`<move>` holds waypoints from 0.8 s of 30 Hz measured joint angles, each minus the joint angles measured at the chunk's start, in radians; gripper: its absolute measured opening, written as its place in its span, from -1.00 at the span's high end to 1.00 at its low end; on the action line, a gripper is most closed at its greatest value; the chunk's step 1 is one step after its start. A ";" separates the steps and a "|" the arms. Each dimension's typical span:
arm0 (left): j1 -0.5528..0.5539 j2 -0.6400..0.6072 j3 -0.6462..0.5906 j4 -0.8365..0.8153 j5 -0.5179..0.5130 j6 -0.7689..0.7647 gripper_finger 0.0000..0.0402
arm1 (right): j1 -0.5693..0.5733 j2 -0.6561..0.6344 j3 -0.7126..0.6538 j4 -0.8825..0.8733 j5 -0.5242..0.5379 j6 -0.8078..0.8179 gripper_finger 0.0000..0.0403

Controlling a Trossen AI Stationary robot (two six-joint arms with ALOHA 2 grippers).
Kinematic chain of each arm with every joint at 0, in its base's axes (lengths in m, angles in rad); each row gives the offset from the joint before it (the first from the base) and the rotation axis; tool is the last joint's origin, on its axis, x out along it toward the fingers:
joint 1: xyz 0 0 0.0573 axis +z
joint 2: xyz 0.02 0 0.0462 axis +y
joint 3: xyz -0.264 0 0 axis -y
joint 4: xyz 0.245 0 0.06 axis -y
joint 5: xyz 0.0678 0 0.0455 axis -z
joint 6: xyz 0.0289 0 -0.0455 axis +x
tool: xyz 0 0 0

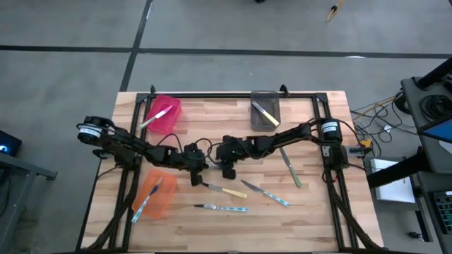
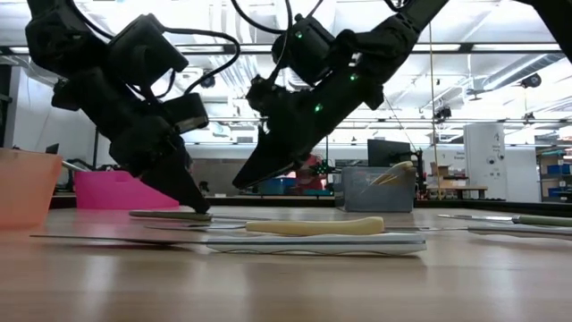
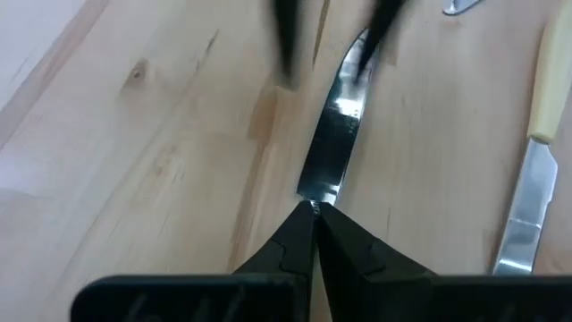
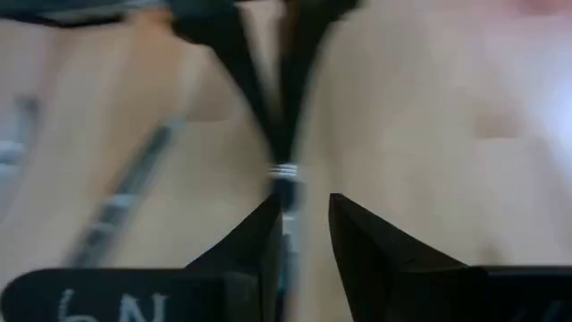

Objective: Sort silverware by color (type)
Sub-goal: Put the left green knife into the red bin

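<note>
Silverware, high view: four table knives lie loose on the pale wooden table (image 1: 311, 212): a yellow-handled knife (image 1: 227, 191), two light-blue-handled knives (image 1: 224, 208) and a green-handled knife (image 1: 290, 169). Others already sit in the pink bin (image 1: 169, 116), the grey bin (image 1: 266, 111) and the orange bin (image 1: 157, 197). Each bin seems to collect one handle colour.
Grippers, high view: the left gripper (image 1: 198, 169) and the right gripper (image 1: 224, 161) meet nose to nose at mid-table. The slim silver-bladed knife (image 3: 335, 143) between them is hard to make out here.
Low view: the left gripper (image 2: 198, 206) slants down until its tip touches the tabletop at the end of a flat-lying blade. The right gripper (image 2: 243, 182) hangs just beside it and a little higher.
Left wrist view: the left fingers (image 3: 290, 241) are pressed together, pinching the handle end of the blade. This likely steadies the thin knife so the other arm can get hold of it. The blade runs straight away from them to the right arm's fingertips at its far end.
Right wrist view: the right fingers (image 4: 366, 241) are spread, with a clear gap. The knife lies inside that gap, against one finger and apart from the other, so it is bracketed rather than clamped.
Handle colour of this knife: cannot tell.
</note>
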 joint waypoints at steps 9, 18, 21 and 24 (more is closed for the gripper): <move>0.001 0.082 0.004 0.114 0.000 0.017 1.00 | 0.034 0.036 -0.015 -0.020 -0.010 0.066 0.55; 0.002 0.065 -0.001 0.121 0.005 0.020 1.00 | 0.045 0.035 -0.016 -0.053 0.135 0.030 0.23; 0.002 0.065 -0.001 0.121 0.005 0.020 1.00 | 0.045 0.055 -0.015 -0.045 0.150 -0.006 0.20; 0.002 0.065 -0.001 0.126 0.005 0.020 1.00 | 0.046 0.081 -0.014 -0.035 0.149 -0.053 0.21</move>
